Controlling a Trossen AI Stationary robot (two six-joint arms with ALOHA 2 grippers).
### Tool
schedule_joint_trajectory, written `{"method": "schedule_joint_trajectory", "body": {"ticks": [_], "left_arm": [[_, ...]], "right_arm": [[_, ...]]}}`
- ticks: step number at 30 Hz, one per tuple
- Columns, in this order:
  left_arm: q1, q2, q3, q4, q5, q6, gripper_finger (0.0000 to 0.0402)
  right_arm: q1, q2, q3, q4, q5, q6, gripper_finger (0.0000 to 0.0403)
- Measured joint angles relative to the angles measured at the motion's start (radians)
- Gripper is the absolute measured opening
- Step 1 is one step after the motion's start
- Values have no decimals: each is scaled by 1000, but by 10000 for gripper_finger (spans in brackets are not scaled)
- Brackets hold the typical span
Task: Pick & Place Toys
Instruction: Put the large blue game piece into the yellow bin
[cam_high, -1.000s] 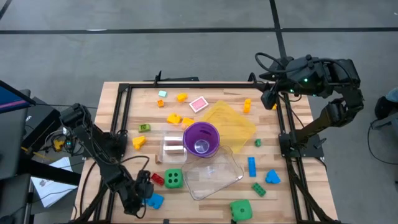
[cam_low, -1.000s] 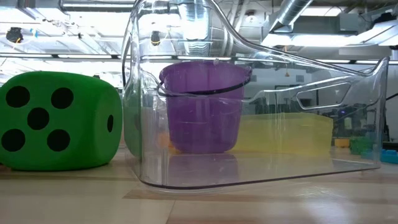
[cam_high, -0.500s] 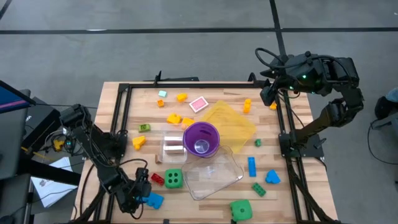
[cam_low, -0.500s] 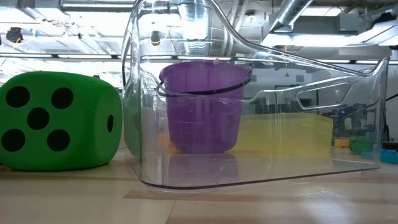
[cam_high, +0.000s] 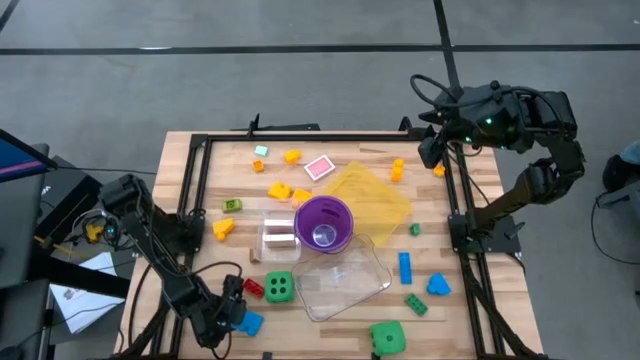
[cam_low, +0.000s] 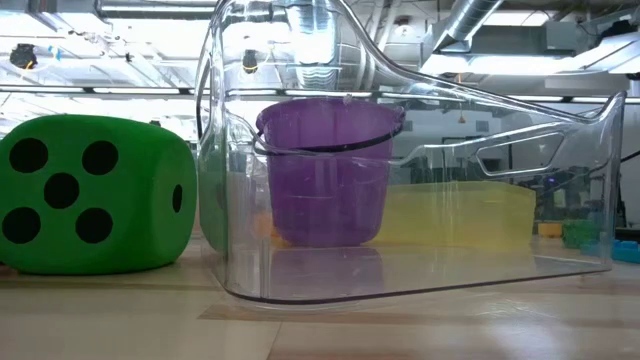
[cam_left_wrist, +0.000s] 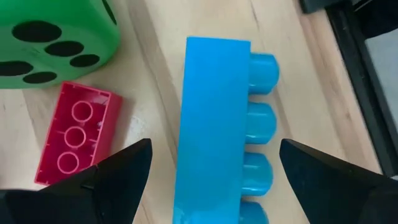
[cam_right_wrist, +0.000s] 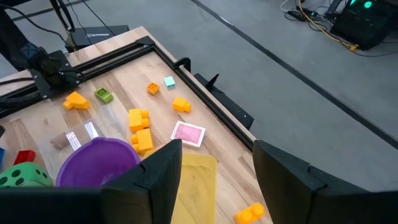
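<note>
The left pincer (cam_high: 226, 318) has edged closer over the blue brick (cam_left_wrist: 214, 124), fingers wide apart, gripping nothing, beside the green die (cam_high: 280, 288). The nearby clear tub (cam_high: 345, 282) looks empty; no writing readable.

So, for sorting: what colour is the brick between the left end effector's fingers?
Blue brick, clearest in the left wrist view.

Blue brick (cam_left_wrist: 214, 130) between my left jaws runs off frame at the near end; green die (cam_left_wrist: 53, 37) beyond them is cropped; my fingertips in frame
</note>
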Motion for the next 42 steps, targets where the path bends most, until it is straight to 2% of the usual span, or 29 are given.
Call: {"method": "schedule_joint_trajectory", "body": {"ticks": [16, 20, 24, 29, 39, 42], "left_arm": [[-42, 30, 0, -15, 6, 4, 347], [-42, 37, 1, -14, -20, 6, 347], [-42, 85, 1, 2, 25, 5, 345], [-41, 118, 1, 29, 45, -22, 324], [-34, 116, 2, 32, 37, -99, 259], [-33, 105, 1, 31, 43, -137, 256]], "right_arm": [[-2, 0, 0, 0, -23, 0, 191], [-2, 0, 0, 0, -23, 0, 191], [-2, 0, 0, 0, -23, 0, 191], [-2, 0, 0, 0, -23, 1, 191], [-2, 0, 0, 0, -23, 2, 191], [-2, 0, 0, 0, -23, 4, 191]]}}
